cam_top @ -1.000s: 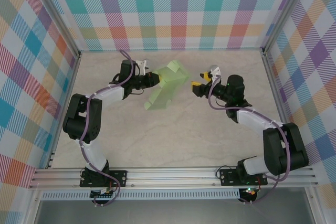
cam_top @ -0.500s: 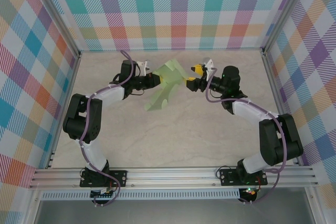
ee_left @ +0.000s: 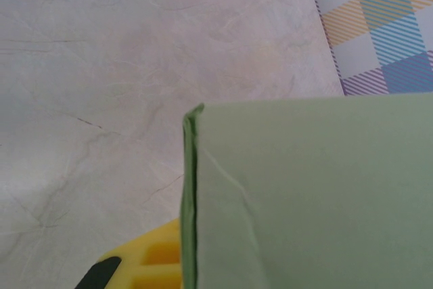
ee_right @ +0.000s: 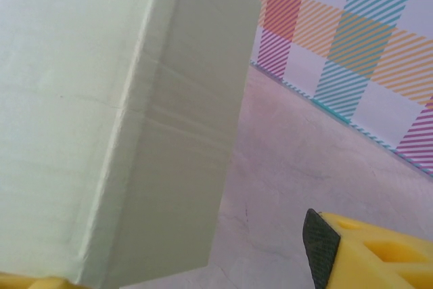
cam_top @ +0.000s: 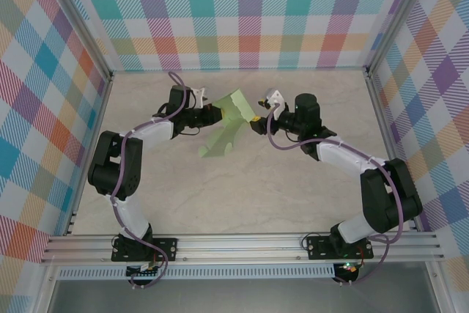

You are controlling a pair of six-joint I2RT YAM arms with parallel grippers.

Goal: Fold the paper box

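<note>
Two grippers on one box, at the back of the table [cam_top: 242,188], near the plaid wall [cam_top: 249,12].

Holds the box [cam_top: 229,126] up with the left gripper [cam_top: 213,113], jaws pinched together on the card's left edge. From above: pale green, tilted, upper end raised between the two grippers, lower end slanting down toward the near left. Cannot tell whether that lower tip rests on the table.

From the left wrist: flat green panel across the lower right, with a folded edge straight up the middle and a faint crease slanting beside it. Yellow finger [ee_left: 145,269] just below and left of that edge, against the card.

Brackets the box's right edge with the right gripper [cam_top: 257,120], jaws spread wide and clamped on nothing.

From the right wrist: one yellow finger [ee_right: 369,248] with a black tip at low right, well clear of the card. Sliver of the other finger at the bottom left corner, at the foot of the broad pale panel. Narrow shaded flap bent back from that panel along an upright crease, hanging between the two fingers. Cannot tell whether the left one touches the card.

Marbled beige surface beneath.
</note>
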